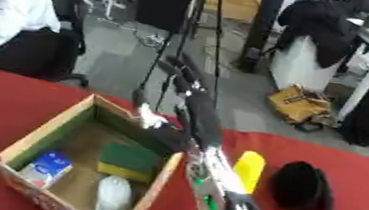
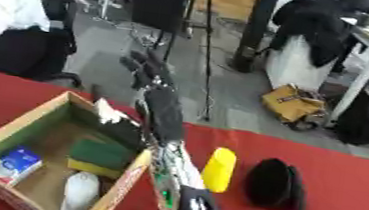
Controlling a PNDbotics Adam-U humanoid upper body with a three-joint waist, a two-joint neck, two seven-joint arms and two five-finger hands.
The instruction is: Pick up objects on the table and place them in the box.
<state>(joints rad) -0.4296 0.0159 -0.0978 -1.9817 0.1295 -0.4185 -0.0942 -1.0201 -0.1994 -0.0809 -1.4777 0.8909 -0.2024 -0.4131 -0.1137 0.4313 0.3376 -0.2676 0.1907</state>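
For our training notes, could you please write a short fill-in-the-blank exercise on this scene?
1. The sponge in the box is green and ____.
2. The table is covered in ____ cloth.
3. The yellow object lies ____ the box.
4. Right of it sits a ____ object.
Missing: yellow; red; outside; black.

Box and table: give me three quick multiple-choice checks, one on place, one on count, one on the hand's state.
1. Where does the green-and-yellow sponge lie?
A. in the box
B. on the red table
C. on the floor

2. How many things lie on the table outside the box?
A. none
B. two
C. four

3. How is the right hand held?
A. curled round the sponge
B. raised above the box's far rim, fingers straight, holding nothing
C. flat on the table

Answers:
1. A, it lies inside beside a white object and a blue-and-white pack.
2. B, the yellow object and the black object.
3. B, the fingers stretch out over the floor beyond.
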